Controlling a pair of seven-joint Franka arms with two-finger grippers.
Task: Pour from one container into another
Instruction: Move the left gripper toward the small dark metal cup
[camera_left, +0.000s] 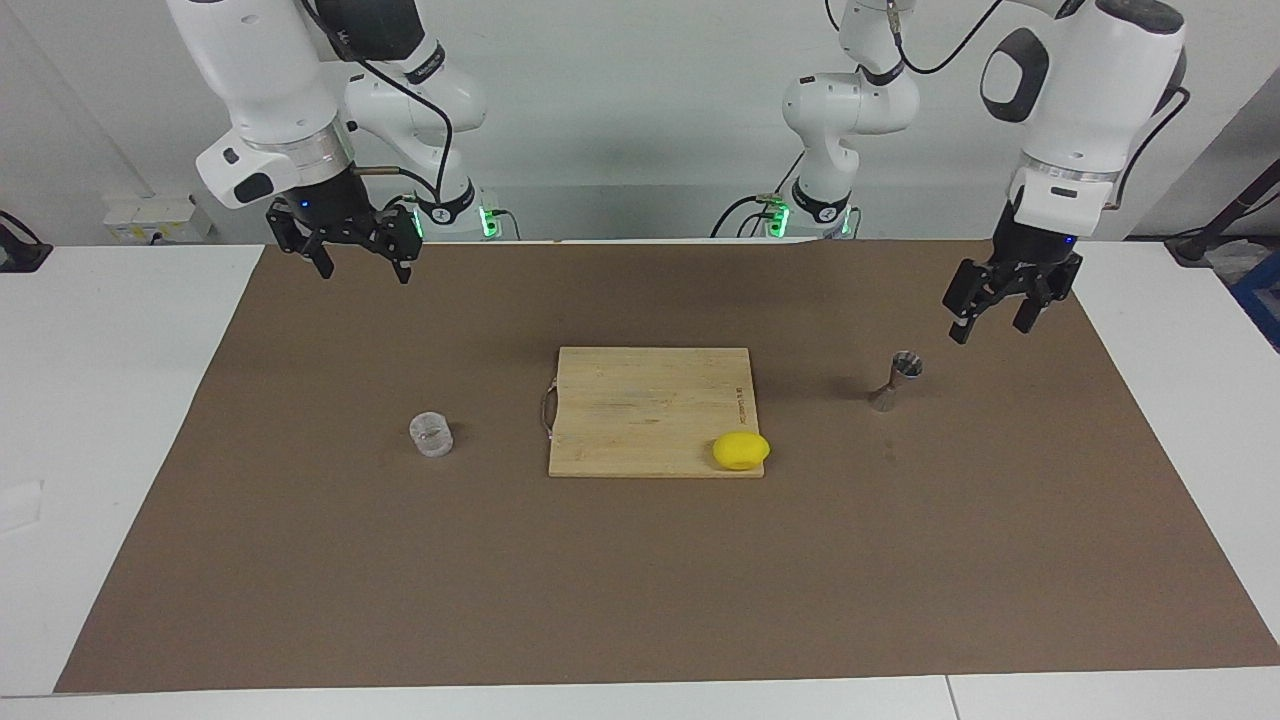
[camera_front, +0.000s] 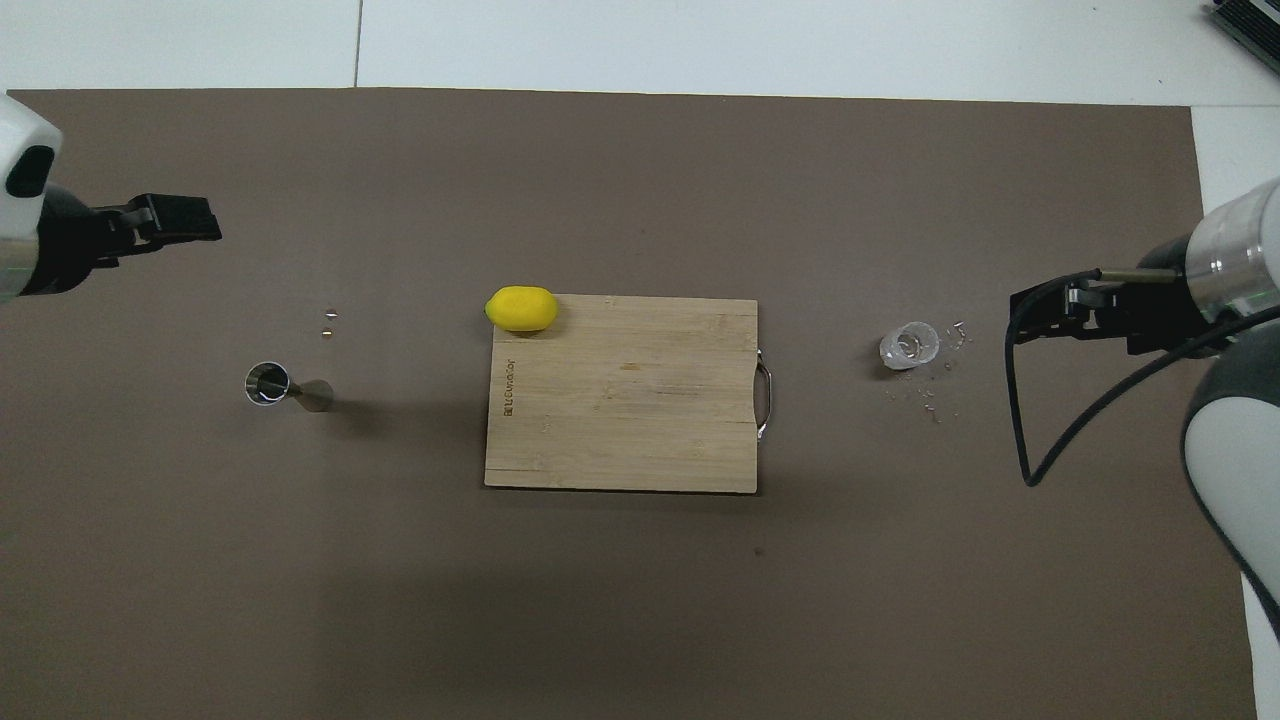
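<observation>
The clear plastic cup stands upright on the brown mat toward the right arm's end. Toward the left arm's end stands the steel jigger, also upright on the mat. My left gripper hangs open over the mat to one side of the jigger, well above it and not touching it. Above the mat's edge by its base, my right gripper waits open, well apart from the cup. Neither gripper holds anything.
A wooden cutting board lies mid-mat between cup and jigger, with a yellow lemon at its corner. Small spilled bits lie on the mat around the cup, and two more bits near the jigger.
</observation>
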